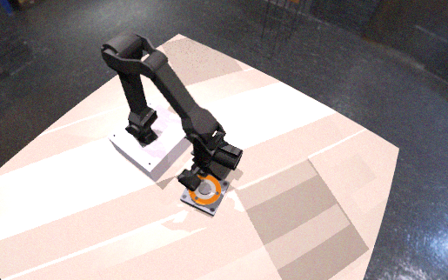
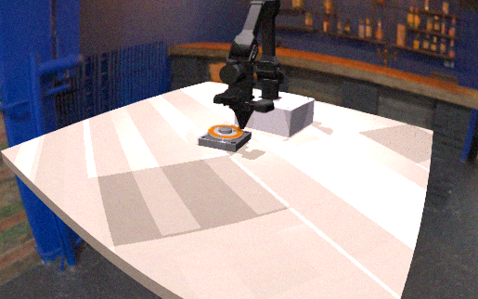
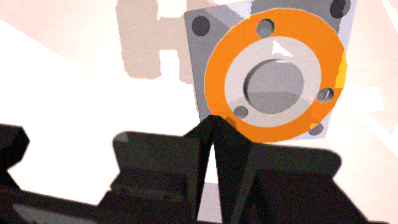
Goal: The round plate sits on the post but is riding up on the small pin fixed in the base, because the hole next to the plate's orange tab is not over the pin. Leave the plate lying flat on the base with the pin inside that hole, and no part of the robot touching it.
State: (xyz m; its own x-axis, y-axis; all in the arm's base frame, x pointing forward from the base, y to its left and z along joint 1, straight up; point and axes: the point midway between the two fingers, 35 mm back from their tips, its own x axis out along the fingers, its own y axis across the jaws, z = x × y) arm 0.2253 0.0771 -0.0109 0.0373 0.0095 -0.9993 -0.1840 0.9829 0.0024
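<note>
Near the counter's [image 1: 83, 191] middle, the round plate [image 3: 220, 65] is seated on its post [image 3: 274, 85]. The hand [image 3: 214, 120] is closed, empty, at its rim. A stiff, light, slippery disc is judged; rim pushing is advised.
</note>
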